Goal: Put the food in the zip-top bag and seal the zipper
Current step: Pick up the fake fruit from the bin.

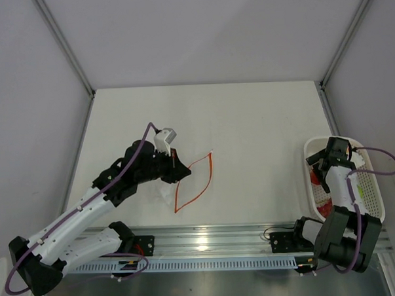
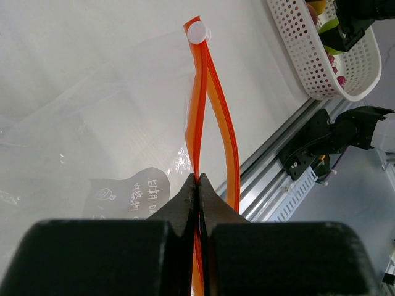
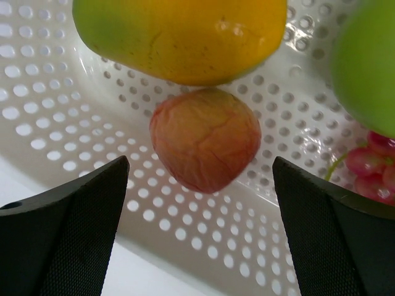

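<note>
Left gripper (image 2: 199, 179) is clenched tight on one lip of the zipper (image 2: 203, 111), pinching the orange strip low down while the other lip bows away to the side, so the mouth of the bag (image 2: 92, 123) stands open. The little white tab (image 2: 198, 32) sits at the far end of the strip. From above, the bag is held up over the table (image 1: 249, 119) at centre-left, its orange loop gaping towards the right arm.

Over on the other side, the right gripper (image 3: 200, 169) is spread wide and holding nothing, poised down inside the white basket (image 3: 62, 111), with a wrinkled pinkish-red fruit (image 3: 205, 139) sitting squarely between its fingers. That looks like the pick in hand.

To do it well, I'd say come straight down so both fingers pass the fruit's widest part, then close gently, because it is round and could squirt out. A big yellow-green fruit (image 3: 185, 34) seems to touch it from behind, so the fingers should stay clear of that one. Meanwhile the left arm should hold steady, since that open mouth is the target.

Containers now. The basket holds all the food on show: the pinkish one, the yellow-green one, a lime green fruit (image 3: 367, 68) at the right edge and a cluster of red grapes (image 3: 373, 163) beneath it. No fruit shows in the bag; only a printed label shows through the plastic.
</note>
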You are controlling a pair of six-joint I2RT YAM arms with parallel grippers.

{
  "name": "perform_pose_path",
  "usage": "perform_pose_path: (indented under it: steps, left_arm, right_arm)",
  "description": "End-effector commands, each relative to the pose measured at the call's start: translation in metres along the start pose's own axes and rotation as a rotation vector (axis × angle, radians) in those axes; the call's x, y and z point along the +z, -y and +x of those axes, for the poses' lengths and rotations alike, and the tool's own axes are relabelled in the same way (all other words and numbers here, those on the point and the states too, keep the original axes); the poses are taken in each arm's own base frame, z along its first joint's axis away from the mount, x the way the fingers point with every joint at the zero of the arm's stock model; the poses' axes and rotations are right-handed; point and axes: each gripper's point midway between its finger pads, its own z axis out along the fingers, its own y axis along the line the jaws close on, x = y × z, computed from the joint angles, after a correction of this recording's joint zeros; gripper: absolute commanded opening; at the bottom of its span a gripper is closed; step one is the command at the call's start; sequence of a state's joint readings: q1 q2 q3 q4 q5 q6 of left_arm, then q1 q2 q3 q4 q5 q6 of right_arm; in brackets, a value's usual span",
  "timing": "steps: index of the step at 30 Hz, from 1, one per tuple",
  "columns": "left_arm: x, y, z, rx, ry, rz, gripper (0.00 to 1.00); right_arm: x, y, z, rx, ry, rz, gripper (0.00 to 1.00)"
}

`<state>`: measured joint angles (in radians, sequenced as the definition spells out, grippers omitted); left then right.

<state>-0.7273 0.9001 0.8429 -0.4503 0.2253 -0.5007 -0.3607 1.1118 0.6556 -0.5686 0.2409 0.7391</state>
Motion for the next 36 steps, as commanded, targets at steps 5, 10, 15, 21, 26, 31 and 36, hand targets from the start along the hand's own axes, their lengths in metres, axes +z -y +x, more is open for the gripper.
perform_pose_path:
  steps: [5,10,15,21,26,31,36]
  left_arm:
    - [-0.001,0.011,0.003,-0.006,-0.001,0.06,0.0]
    - [0.0,0.011,0.004,-0.002,-0.005,0.061,0.01]
    - [0.002,0.011,0.003,-0.001,-0.005,0.061,0.01]
    - [0.006,0.012,0.004,-0.004,-0.013,0.069,0.01]
    - [0.009,0.011,0.005,-0.005,-0.017,0.068,0.01]
    - [0.01,0.012,0.003,-0.007,-0.017,0.073,0.01]
    - [0.012,0.016,0.002,-0.014,-0.023,0.089,0.01]
  right_arm:
    - [0.027,-0.017,-0.009,-0.05,0.013,-0.031,0.97]
    - [0.043,-0.014,0.004,-0.076,-0.037,-0.01,0.9]
    - [0.036,-0.02,0.007,-0.093,-0.045,-0.064,0.72]
    - [0.003,-0.028,-0.011,-0.091,0.021,-0.138,0.39]
    - [-0.038,-0.038,-0.035,-0.112,0.083,-0.195,0.1]
    - [-0.087,-0.059,-0.05,-0.129,0.104,-0.325,0.06]
    - [-0.163,-0.119,-0.018,-0.296,0.009,-0.742,0.08]
